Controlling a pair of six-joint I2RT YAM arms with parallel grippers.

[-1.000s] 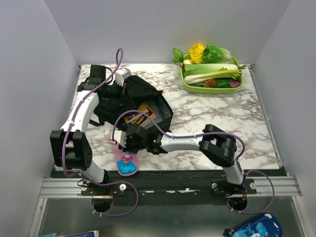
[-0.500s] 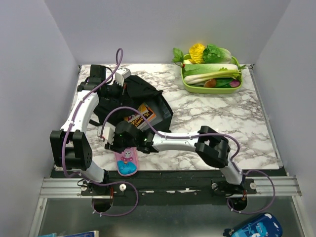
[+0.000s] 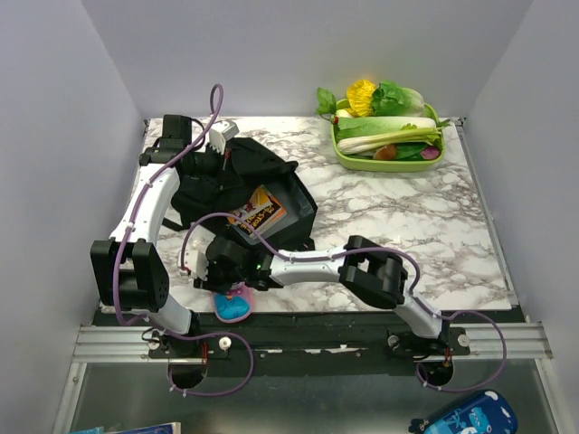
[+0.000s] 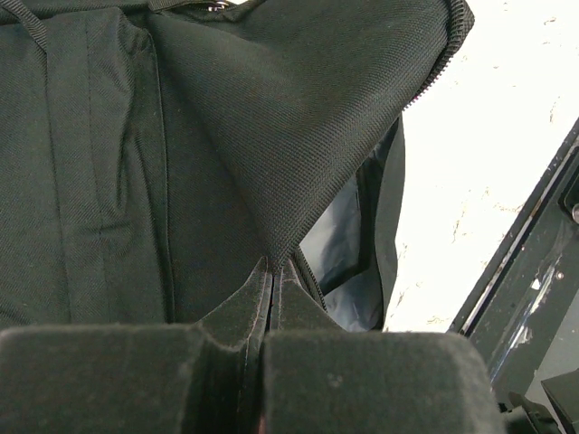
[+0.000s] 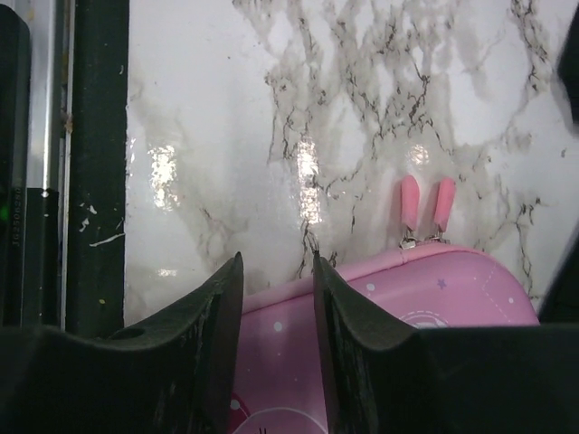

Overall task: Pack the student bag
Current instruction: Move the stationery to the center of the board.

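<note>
Watching from the overhead view, I have the student bag (image 3: 258, 167) lying at the upper left of the marble worktop (image 3: 407, 226), its mouth open toward the middle of the frame. A book with an orange and yellow cover (image 3: 256, 210) sits in that opening.

My left gripper (image 4: 270, 298) is up at the bag's far edge. Its wrist camera shows the 2 fingers (image 4: 136, 380) pressed together on a fold of black fabric at the zipper line. The flap rises from them like a tent, and the grey lining (image 4: 348, 244) shows to the lower right.

My right gripper (image 5: 277, 271) hangs low at the lower left of the worktop, over the pink pencil case (image 5: 407, 298). Its fingers (image 5: 199, 344) stand a narrow way apart, with the case's rim crossing the gap. Nothing is pinched between them, and I cannot tell whether the tips touch the case. 2 pink zipper pulls (image 5: 410, 201) stick out from the case onto the marble.

A green tray (image 3: 389, 166) of vegetables (image 3: 389, 131) sits at the upper right, well apart from both arms.
</note>
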